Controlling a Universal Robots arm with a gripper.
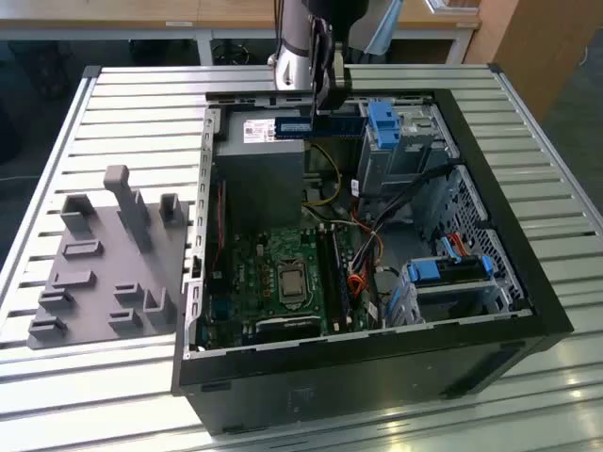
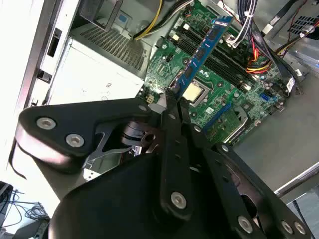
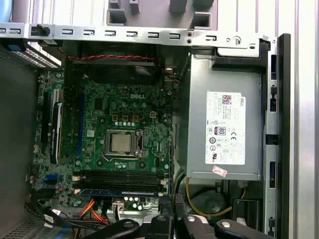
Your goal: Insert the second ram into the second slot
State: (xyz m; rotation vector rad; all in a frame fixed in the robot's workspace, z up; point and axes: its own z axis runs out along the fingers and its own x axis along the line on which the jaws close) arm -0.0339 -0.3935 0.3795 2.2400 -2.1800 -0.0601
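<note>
Dark-blue second ram (image 1: 297, 126), clamped in jaws

Cables (image 1: 364, 267) close beside the memory slots (image 1: 333, 275)

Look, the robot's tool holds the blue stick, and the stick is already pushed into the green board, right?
Not quite. The tool holds the blue stick, but the stick is not pushed into the green board. The exterior view shows it held in the air above the open computer case.

The exterior view overlooks the whole case (image 1: 377, 381); both wrist views look down nearer on its motherboard (image 2: 229, 94) (image 3: 94, 144).
</note>
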